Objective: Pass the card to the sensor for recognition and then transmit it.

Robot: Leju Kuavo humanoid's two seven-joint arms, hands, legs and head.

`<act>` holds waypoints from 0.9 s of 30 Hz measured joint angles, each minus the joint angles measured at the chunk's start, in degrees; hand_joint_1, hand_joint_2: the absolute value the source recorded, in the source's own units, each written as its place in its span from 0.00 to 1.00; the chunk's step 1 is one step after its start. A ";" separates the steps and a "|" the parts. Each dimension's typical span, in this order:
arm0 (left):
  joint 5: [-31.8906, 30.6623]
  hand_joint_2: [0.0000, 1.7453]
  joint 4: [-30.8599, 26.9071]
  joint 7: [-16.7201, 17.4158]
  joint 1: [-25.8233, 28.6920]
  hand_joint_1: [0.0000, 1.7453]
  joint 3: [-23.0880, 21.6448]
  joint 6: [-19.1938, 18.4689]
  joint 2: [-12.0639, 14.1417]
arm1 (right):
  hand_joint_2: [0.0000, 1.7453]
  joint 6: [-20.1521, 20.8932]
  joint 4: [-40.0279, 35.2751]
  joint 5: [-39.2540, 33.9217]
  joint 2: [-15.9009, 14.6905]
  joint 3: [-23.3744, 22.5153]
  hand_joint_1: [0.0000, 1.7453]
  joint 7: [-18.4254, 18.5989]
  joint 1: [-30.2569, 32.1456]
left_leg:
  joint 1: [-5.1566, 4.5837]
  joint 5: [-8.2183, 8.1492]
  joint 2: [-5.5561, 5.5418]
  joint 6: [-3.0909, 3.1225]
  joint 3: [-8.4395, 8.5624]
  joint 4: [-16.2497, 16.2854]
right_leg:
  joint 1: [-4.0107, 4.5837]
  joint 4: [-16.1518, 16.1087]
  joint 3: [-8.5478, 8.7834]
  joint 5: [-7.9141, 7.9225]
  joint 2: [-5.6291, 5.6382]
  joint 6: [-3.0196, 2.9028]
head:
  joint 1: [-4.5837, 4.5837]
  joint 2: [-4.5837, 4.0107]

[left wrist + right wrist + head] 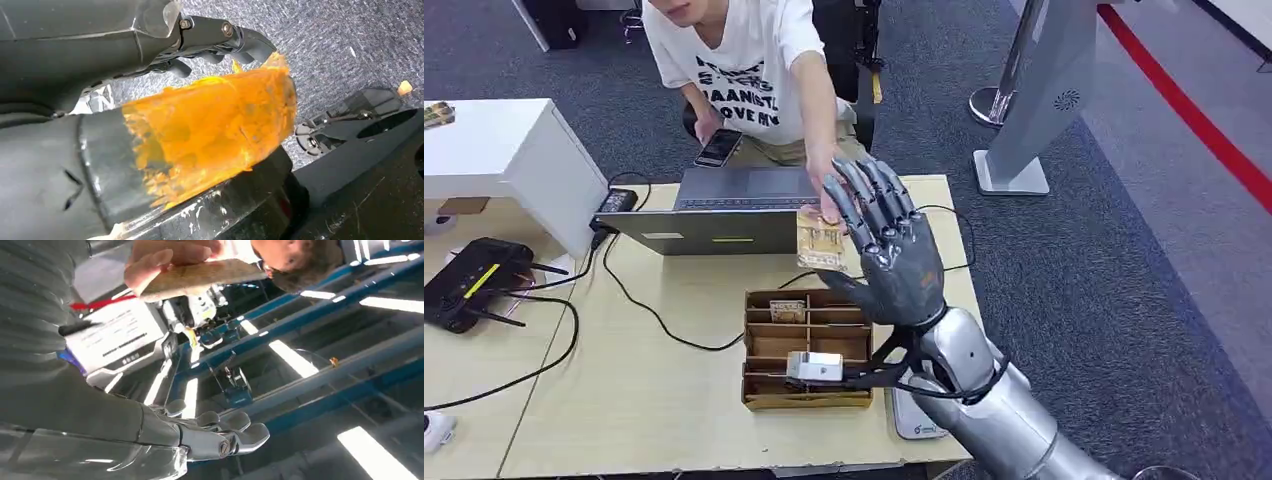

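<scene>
The right hand (pixel 886 240), dark grey with fingers extended and spread, was raised beyond the brown compartmented wooden box (pixel 808 348) and gripped nothing. The tan rectangular card (pixel 820 243) sat just beyond that box, held by a person's hand (pixel 826 180), not touching the robot's fingers. The left hand (pixel 220 40) was open.
</scene>
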 joint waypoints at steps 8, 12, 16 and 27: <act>0.00 0.00 0.00 0.04 -0.06 0.00 -0.96 -0.02 0.02 | 1.00 0.92 4.34 0.72 -0.22 0.48 0.80 0.85 -2.81 | 0.00 0.00 -0.01 0.00 -0.01 0.00 | 0.00 0.00 -0.01 0.00 -0.01 0.00 | 0.00 0.00; 0.00 0.00 0.00 0.24 -0.06 0.00 -1.01 -0.02 0.02 | 1.00 0.92 5.19 0.72 -0.24 0.55 0.80 0.87 -3.09 | 0.00 0.00 -0.01 0.00 -0.01 0.00 | 0.00 0.00 -0.01 0.00 -0.01 0.00 | 0.00 0.00; 0.00 0.00 0.00 0.35 -0.06 0.00 -1.05 -0.02 0.02 | 1.00 0.92 5.71 0.74 -0.24 0.61 0.80 0.85 -3.16 | 0.00 0.00 -0.01 0.00 -0.01 0.00 | 0.00 0.00 -0.01 0.00 -0.01 0.00 | 0.00 0.00; 0.11 0.00 0.00 0.35 -0.02 0.00 -1.51 -0.02 0.09 | 1.00 0.92 6.67 0.88 -0.26 1.09 0.89 1.27 -3.30 | 0.00 0.00 -0.01 0.00 -0.01 0.00 | 0.00 0.00 -0.01 0.00 -0.01 0.00 | 0.00 0.00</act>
